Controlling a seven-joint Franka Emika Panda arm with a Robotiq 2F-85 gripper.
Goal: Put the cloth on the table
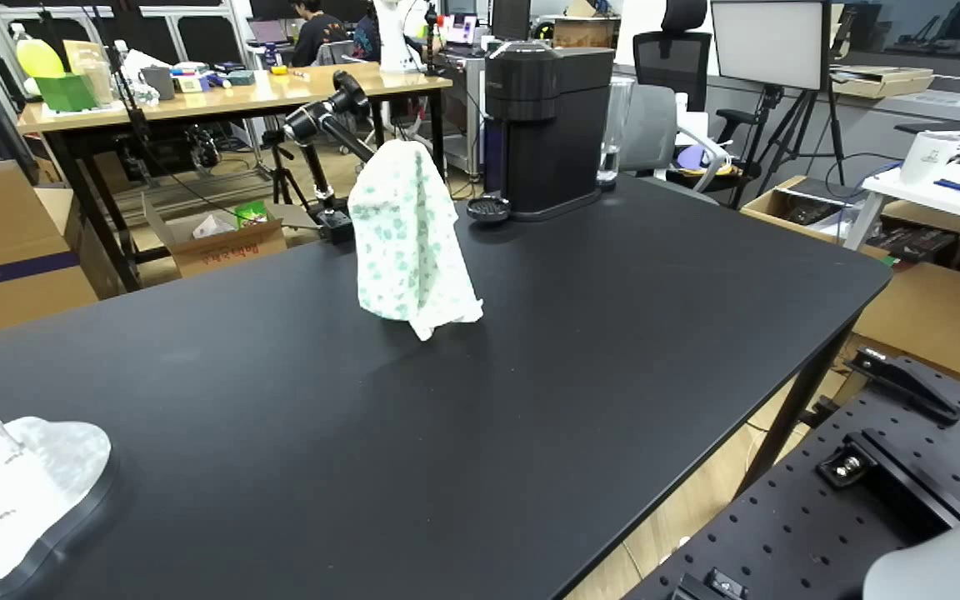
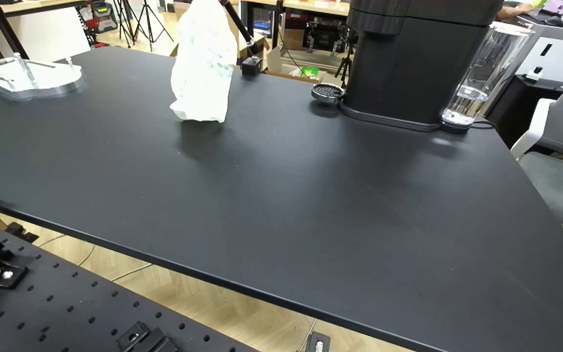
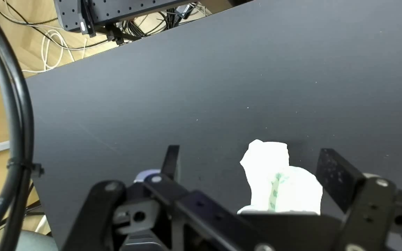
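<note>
The cloth [image 1: 413, 242] is white with green leaf-like marks. It hangs draped at the far side of the black table [image 1: 447, 467], next to a black jointed arm stand [image 1: 313, 158] that reaches behind its top. The cloth also shows in an exterior view [image 2: 205, 68], its lower edge seemingly just above the tabletop, with a shadow below. In the wrist view the cloth [image 3: 270, 174] looks overexposed and lies between and beyond the fingers, nearer the right one. My gripper [image 3: 251, 153] is open with its fingers wide apart. The gripper is out of view in both exterior views.
A black coffee machine [image 1: 547, 133] with a clear water tank [image 2: 477, 73] and a small round drip tray [image 2: 327, 93] stands at the table's far side. A pale plate with upright pegs [image 1: 80, 454] is at another edge. A perforated board [image 1: 780, 517] adjoins the near edge.
</note>
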